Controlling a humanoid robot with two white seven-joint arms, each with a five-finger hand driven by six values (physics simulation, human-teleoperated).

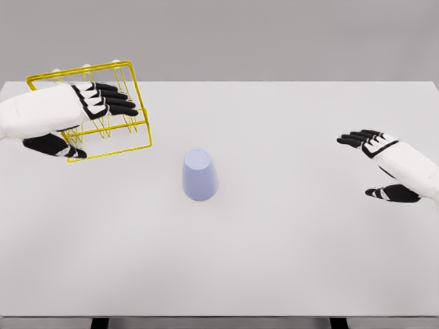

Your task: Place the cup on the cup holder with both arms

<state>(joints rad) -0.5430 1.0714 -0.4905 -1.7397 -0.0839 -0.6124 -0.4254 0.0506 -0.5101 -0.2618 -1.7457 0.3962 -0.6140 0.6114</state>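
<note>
A plain white desk (274, 260) fills most of the head view, matte and unmarked, its far edge running straight across the scene and its near edge showing dark legs just below. Behind it the room is a flat grey backdrop with no detail. No writing, logo or label can be read on anything.

The cup (199, 175), pale lavender, stands mouth-down near the middle of the desk, slightly left of centre, apart from both hands. The cup holder (134, 110), a yellow wire rack, sits at the far left of the desk.

The left robot hand (75, 116) reaches in from the left over the cup holder, fingers stretched out flat across the wires and thumb below, released rather than gripping. The right robot hand (381, 164) hovers at the right side of the desk, fingers extended and spread, holding nothing, well apart from the cup.
</note>
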